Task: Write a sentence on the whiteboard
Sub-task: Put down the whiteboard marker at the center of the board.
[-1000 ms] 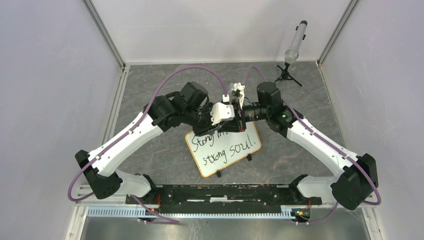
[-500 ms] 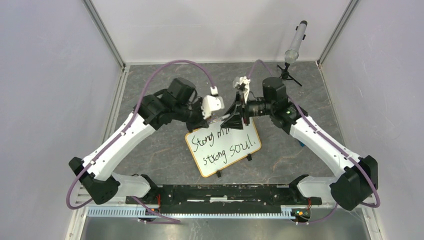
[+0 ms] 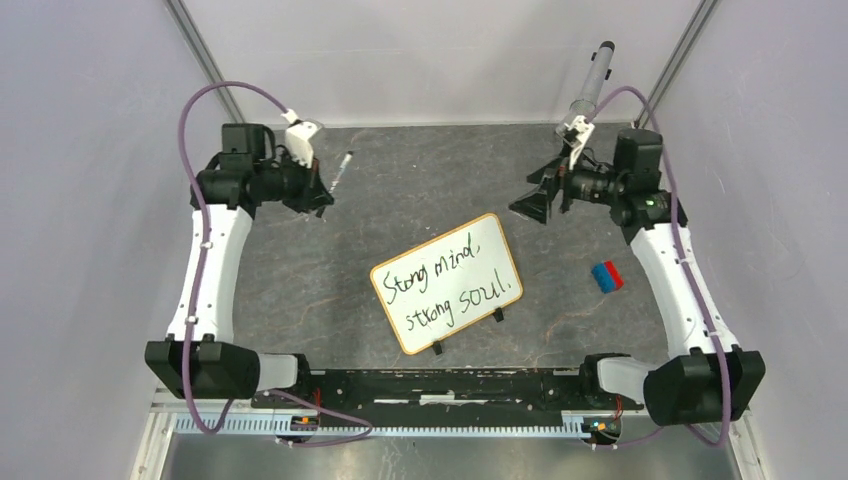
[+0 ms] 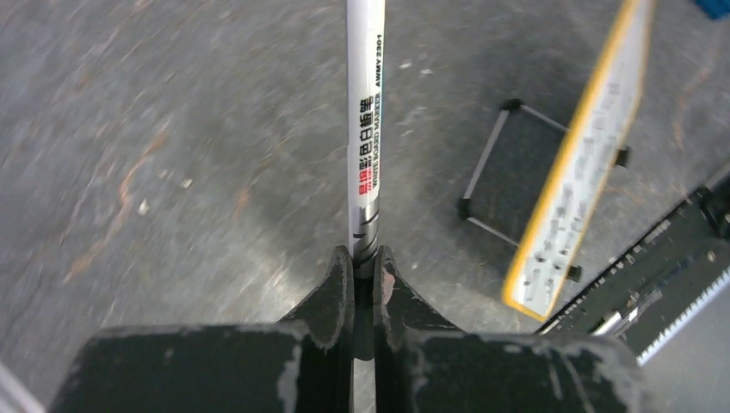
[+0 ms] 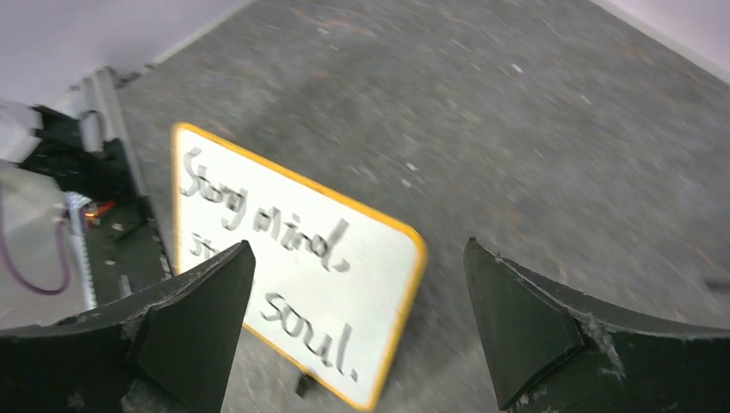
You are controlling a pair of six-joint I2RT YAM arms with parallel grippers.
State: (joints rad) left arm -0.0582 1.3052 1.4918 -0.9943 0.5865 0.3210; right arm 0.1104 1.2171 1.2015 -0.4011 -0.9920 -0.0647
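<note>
Left tool, right gripper, now off whiteboard.

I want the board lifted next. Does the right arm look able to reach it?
Probably yes: the right gripper is open, empty, and nothing lies between it and the board.

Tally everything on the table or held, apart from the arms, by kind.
whiteboard: 1
marker, gripped in the left claw: 1
blue-and-red block: 1
grey cylinder at the far right corner: 1
Total: 4
</note>
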